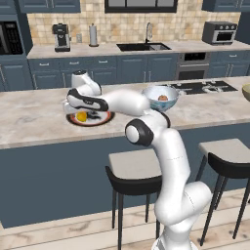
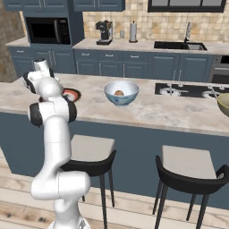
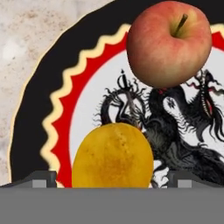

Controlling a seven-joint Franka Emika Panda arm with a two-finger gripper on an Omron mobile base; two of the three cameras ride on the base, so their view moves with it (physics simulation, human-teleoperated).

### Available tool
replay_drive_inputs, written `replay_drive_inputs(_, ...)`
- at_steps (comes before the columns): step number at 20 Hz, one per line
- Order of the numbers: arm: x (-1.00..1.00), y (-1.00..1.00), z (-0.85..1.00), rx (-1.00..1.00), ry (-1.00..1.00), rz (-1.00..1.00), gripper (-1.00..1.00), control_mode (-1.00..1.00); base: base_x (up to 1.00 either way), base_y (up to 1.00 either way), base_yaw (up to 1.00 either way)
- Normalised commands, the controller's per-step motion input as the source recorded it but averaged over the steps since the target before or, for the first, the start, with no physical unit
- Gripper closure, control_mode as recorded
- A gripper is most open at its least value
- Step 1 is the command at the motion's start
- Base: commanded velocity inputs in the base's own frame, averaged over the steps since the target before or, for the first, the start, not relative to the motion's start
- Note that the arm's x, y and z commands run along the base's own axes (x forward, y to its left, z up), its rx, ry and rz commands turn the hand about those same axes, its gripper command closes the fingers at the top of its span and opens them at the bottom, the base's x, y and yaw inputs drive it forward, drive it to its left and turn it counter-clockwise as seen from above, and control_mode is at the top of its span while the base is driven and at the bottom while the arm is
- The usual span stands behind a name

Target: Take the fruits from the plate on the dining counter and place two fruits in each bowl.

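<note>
Spread wide and gripping nothing, the gripper [image 3: 112,177] hangs over the plate [image 3: 39,113] on the dining counter [image 1: 29,114], its finger tips [image 3: 41,178] flanking the lemon [image 3: 112,155] at 6 o'clock in the hand view. An apple [image 3: 168,43] lies at 1 o'clock on that plate (stem up). At 3 o'clock from the plate in the left base view, the light blue bowl [image 1: 152,93] holds one reddish fruit [image 1: 163,97], with the olive bowl [image 2: 223,103] well apart along the counter.

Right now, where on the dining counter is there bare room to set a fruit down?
Bare marble lies left of the plate, and between the blue-white bowl and the olive bowl, front of the cooktop. The plate is crowded: lemon, apple, open claw.
</note>
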Motion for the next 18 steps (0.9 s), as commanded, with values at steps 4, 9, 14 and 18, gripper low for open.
replay_drive_inputs(4, 0.00, 0.00, -0.24, 0.00, 0.00, 0.00, -1.00, -1.00, 0.00, 0.00, 0.00)
replay_drive_inputs(9, 0.00, 0.00, -0.21, 0.00, 0.00, 0.00, 1.00, -1.00, 0.00, 0.00, 0.00)
replay_drive_inputs(14, 0.03, -0.02, 0.00, 0.00, 0.00, 0.00, 1.00, -1.00, 0.00, 0.00, 0.00)
replay_drive_inputs(18, -0.02, -0.49, 0.23, 0.00, 0.00, 0.00, 1.00, -1.00, 0.00, 0.00, 0.00)
